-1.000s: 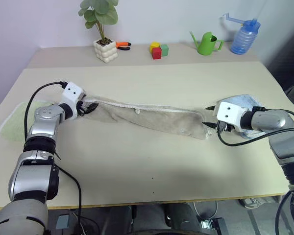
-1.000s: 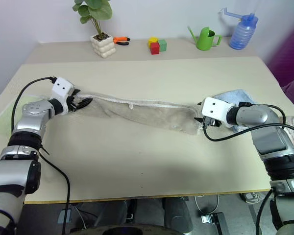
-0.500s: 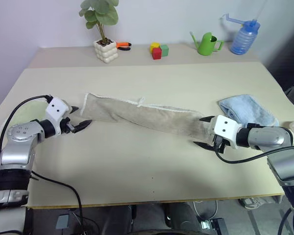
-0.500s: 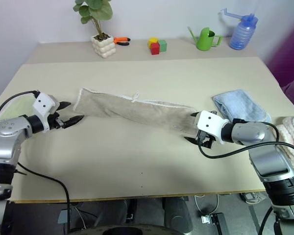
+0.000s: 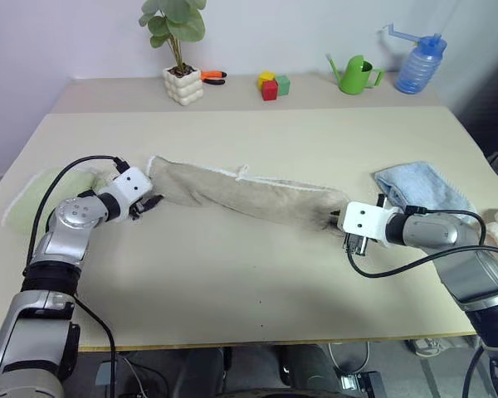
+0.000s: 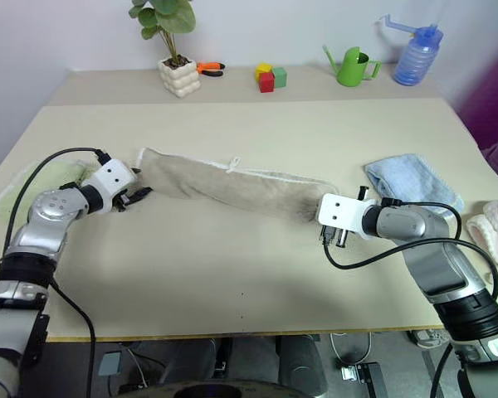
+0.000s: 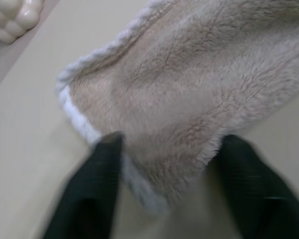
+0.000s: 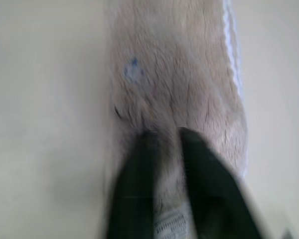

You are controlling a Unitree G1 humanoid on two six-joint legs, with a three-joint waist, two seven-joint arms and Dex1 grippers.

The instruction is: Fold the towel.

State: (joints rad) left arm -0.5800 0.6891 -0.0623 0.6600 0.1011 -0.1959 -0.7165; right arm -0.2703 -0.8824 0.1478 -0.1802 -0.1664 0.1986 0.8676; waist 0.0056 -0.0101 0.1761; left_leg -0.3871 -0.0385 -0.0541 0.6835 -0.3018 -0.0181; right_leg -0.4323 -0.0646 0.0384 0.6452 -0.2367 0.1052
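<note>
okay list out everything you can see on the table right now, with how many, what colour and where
towel: 1, beige, stretched across table middle
light green towel: 1, left edge
light blue towel: 1, folded, right side
potted plant: 1, green, white pot, back
pliers: 1, orange, beside pot
blocks: 3, yellow, red, green, back
watering can: 1, green, back
spray bottle: 1, blue, back right
table: 1, cream
left gripper: open around towel's end
right gripper: shut on towel's other end

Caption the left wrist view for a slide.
Left tool open, fingers astride the beige towel corner on the table.
</note>
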